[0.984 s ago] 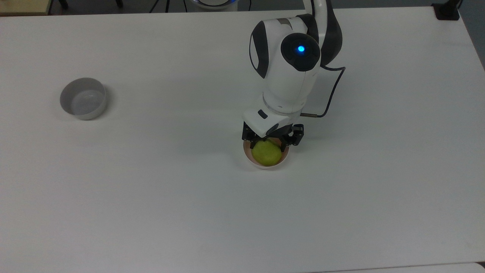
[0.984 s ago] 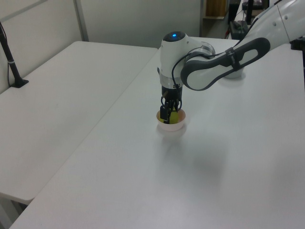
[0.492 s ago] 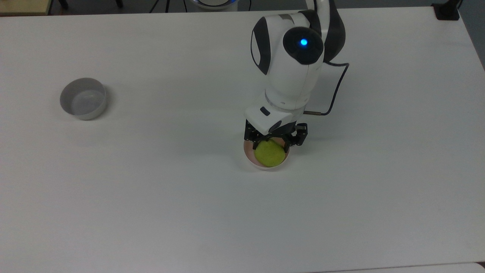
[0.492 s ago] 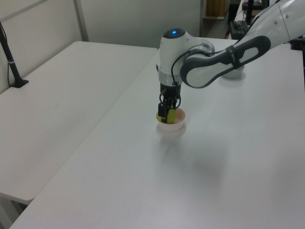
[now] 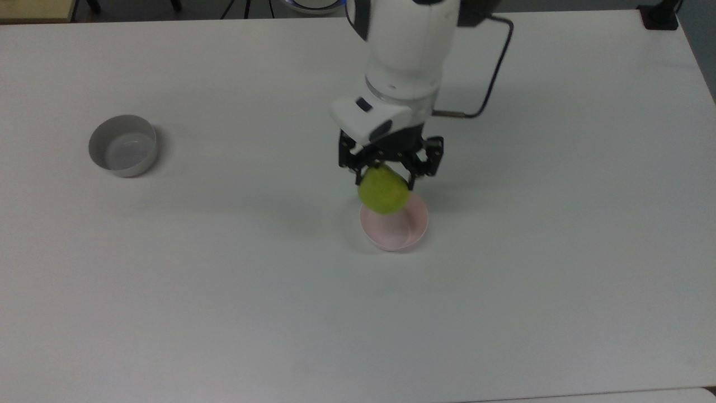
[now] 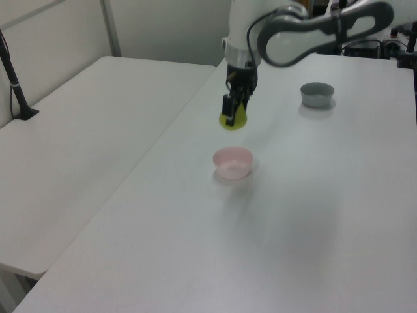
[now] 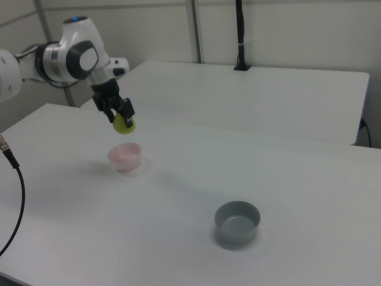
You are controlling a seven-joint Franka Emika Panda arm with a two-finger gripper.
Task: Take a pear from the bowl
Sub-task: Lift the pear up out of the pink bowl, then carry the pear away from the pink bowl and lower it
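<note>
The yellow-green pear point(image 5: 383, 191) hangs in the air, held by my gripper point(image 5: 385, 172), which is shut on its upper part. The left view has the pear point(image 6: 233, 119) well above the table under the gripper point(image 6: 234, 109). The right view gives the same: pear point(image 7: 124, 124) below the gripper point(image 7: 119, 112). The pale pink bowl point(image 5: 408, 230) stands on the table beneath, with nothing in it. It also appears as the bowl point(image 6: 232, 162) in the left view and the bowl point(image 7: 125, 156) in the right view.
A grey straight-sided bowl point(image 5: 123, 145) stands far off at the top view's left, also seen as the grey bowl point(image 6: 317, 94) and the grey bowl point(image 7: 237, 221). A black cable point(image 5: 492, 67) hangs from the arm. A second white table point(image 6: 78, 143) adjoins the white table point(image 5: 224, 308).
The gripper has risen with the pear, lifting it out of the pink bowl. The bowl stays in place.
</note>
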